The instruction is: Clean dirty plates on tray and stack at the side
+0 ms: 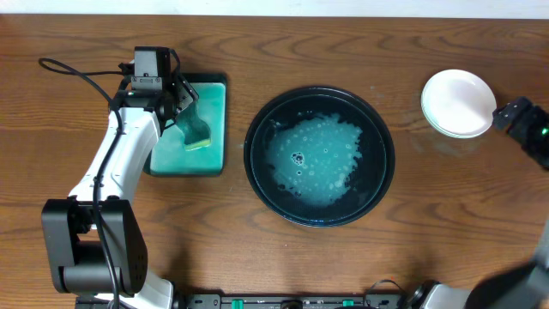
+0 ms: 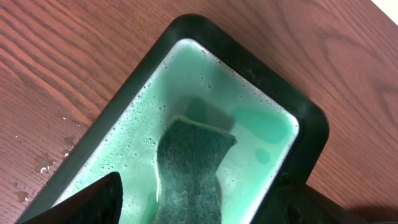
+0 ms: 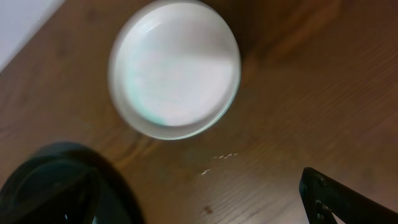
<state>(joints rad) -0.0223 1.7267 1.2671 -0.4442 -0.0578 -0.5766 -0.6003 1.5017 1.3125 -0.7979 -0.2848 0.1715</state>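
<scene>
- Left pincer (image 2: 200, 180): spread wide over the sponge (image 2: 193, 155), nothing held.
- Right pincer (image 1: 508, 115): spread, empty; the stacked plates (image 1: 457, 103) could be knocked askew if brushed.

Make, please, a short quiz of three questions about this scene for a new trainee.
1. What colour is the top plate of the stack at the side?
2. True or false: a plate lies in the round black tray.
3. Where is the sponge?
A. in the rectangular green tray
B. in the round black tray
C. on top of the stack

Key: 1 white; 2 false; 3 A.
</scene>
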